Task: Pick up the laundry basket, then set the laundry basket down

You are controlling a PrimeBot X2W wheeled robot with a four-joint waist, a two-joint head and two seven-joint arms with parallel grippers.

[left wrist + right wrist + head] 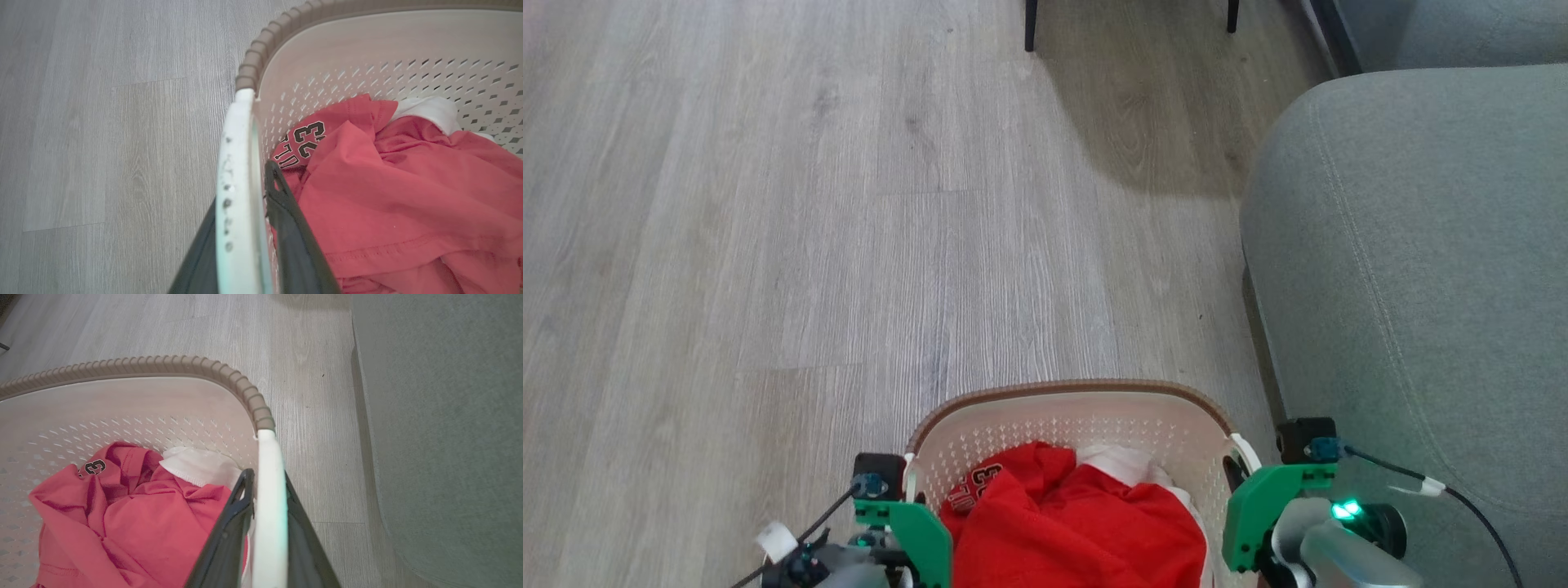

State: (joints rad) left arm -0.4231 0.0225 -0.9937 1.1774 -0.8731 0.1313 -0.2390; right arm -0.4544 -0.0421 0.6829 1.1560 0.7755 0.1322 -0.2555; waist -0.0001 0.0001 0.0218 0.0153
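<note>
The laundry basket (pixel 1086 408) is cream-white with perforated walls and a brown woven-look rim, low in the head view's centre, holding a red shirt (pixel 1078 523) and a white cloth (pixel 1123 465). My left gripper (pixel 245 192) is shut on the basket's white left handle (pixel 235 171), one dark finger inside the wall and one outside. On the other side my right gripper (pixel 267 482) is shut on the white right handle (pixel 269 490) the same way. In the head view the grippers' green brackets flank the basket, left (pixel 907 523) and right (pixel 1262 506).
A grey sofa (pixel 1413 269) rises close on the right, its armrest beside the basket's right handle. Pale wood-plank floor (pixel 809 245) stretches ahead and to the left. Two dark furniture legs (pixel 1031 24) stand at the far top.
</note>
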